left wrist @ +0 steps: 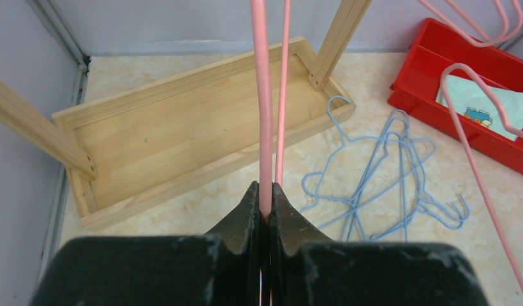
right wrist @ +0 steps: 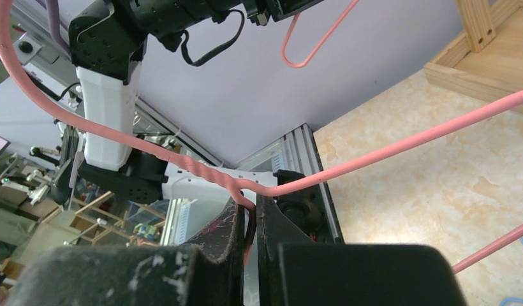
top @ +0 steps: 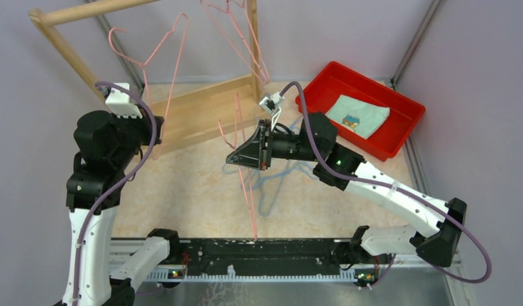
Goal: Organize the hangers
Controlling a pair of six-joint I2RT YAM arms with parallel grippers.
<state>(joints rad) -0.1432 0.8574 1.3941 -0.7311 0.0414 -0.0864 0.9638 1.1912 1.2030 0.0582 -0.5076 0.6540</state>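
Observation:
My left gripper (top: 158, 122) is shut on a wire of a pink hanger (top: 174, 67) and holds it up beside the wooden rack (top: 74, 13). The left wrist view shows the jaws (left wrist: 265, 201) closed on that pink hanger (left wrist: 262, 95). My right gripper (top: 233, 159) is shut on a second pink hanger (top: 248, 191) near its twisted neck (right wrist: 195, 167), above the table. More pink hangers (top: 249, 38) hang at the rack's right post. Several light blue hangers (left wrist: 380, 182) (top: 272, 185) lie tangled on the table, also showing under the right arm.
The rack's wooden base tray (top: 201, 108) lies at the back, also in the left wrist view (left wrist: 182, 121). A red bin (top: 399, 137) holding a folded cloth (top: 358, 115) stands at the back right. Purple walls close in the sides.

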